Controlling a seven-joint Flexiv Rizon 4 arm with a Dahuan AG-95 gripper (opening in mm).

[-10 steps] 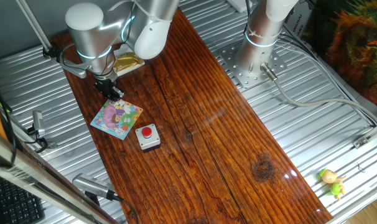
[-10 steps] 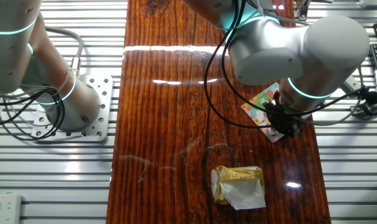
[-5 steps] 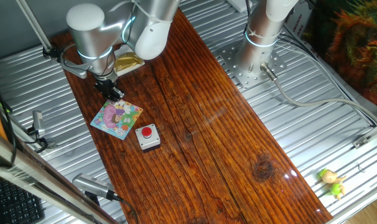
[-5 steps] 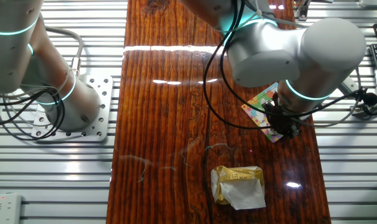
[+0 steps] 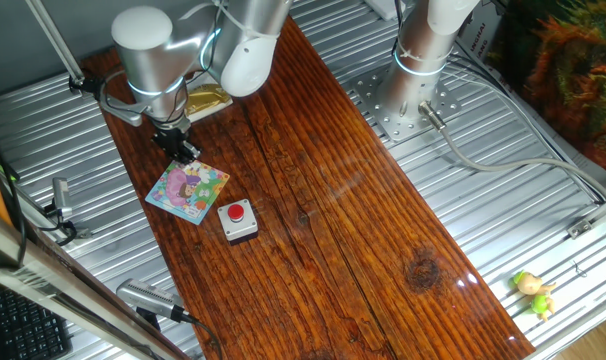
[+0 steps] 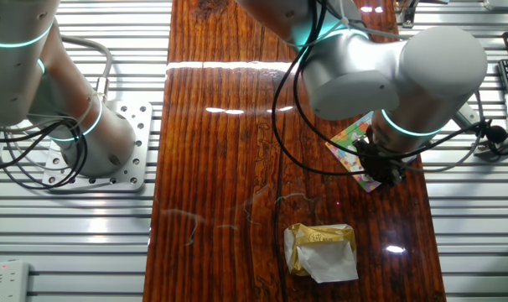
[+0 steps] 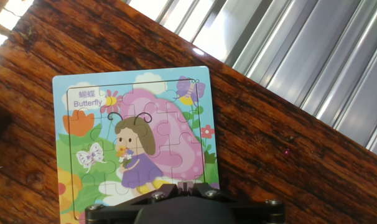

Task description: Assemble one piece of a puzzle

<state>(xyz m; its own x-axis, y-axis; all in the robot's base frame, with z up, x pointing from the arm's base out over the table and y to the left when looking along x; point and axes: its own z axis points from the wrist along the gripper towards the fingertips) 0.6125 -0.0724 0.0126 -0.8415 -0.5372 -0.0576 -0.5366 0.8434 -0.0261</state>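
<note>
Bright, sharp pictures; overhead glare on the table [image 6: 237, 63]

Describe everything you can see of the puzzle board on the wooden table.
The puzzle is a flat square board lying face up on the wooden table, near its edge. It shows a cartoon girl with antennae and pink wings, flowers, a butterfly, and the word "Butterfly" on light blue. Jigsaw seams run through it; no gap is visible. The tool stands at one edge; contact is unclear. A red-button box sits close by, apart.

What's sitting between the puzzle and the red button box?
Nothing: bare wood separates the puzzle and the red button box, seen in one fixed view.
</note>
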